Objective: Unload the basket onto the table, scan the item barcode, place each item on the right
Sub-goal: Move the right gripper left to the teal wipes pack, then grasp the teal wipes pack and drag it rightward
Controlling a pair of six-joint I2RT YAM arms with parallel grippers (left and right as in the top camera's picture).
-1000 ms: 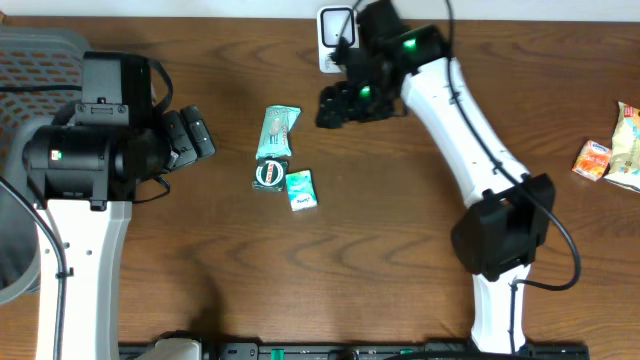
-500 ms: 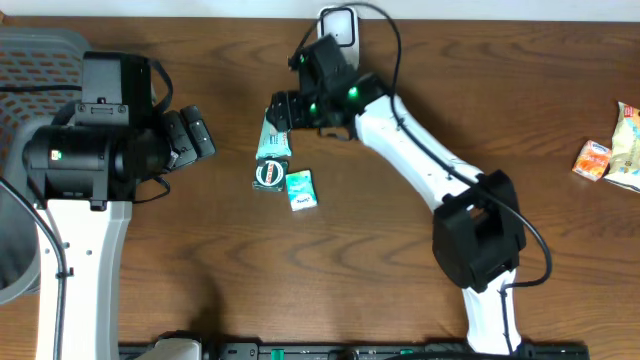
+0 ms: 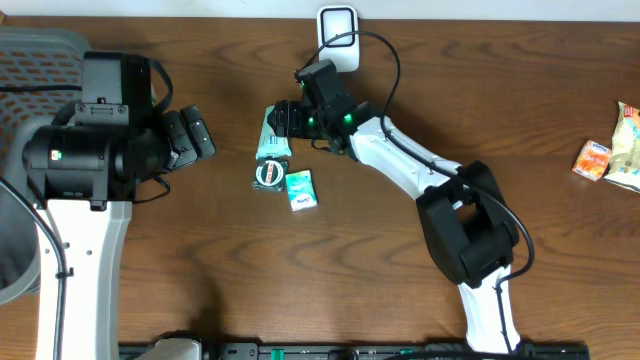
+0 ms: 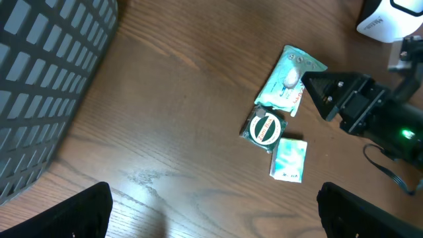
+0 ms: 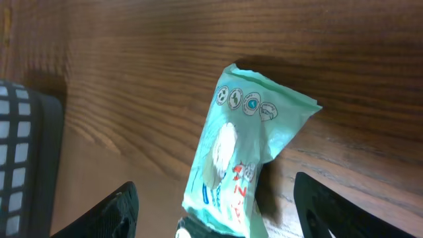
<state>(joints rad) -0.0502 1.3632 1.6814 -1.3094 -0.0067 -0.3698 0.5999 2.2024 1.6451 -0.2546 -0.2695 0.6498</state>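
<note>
The mint-green crinkled plastic snack packet (image 5: pixel 241 158) lies flat on the brown wooden table (image 3: pixel 250 280), between the parted fingers of my right gripper (image 5: pixel 218 197). It is not gripped, lifted or scanned yet. A square dark-green packet (image 3: pixel 268 173) crowds it at 6 o'clock, and the white box-shaped scanner (image 3: pixel 338 24) stands at 1 o'clock. My left gripper (image 4: pixel 211 211) hangs wide apart.

You get soft, even light from above: the dark brown wooden table (image 3: pixel 400 300) carries only faint shadows beside the arms. In your right wrist view a pale sheen washes the wood at lower left. The mint-green plastic snack packet (image 5: pixel 244 152) throws a dark shadow along its right side. The black fingertips (image 5: pixel 112 215) of the right gripper (image 5: pixel 221 215) look soft at the bottom edge.
</note>
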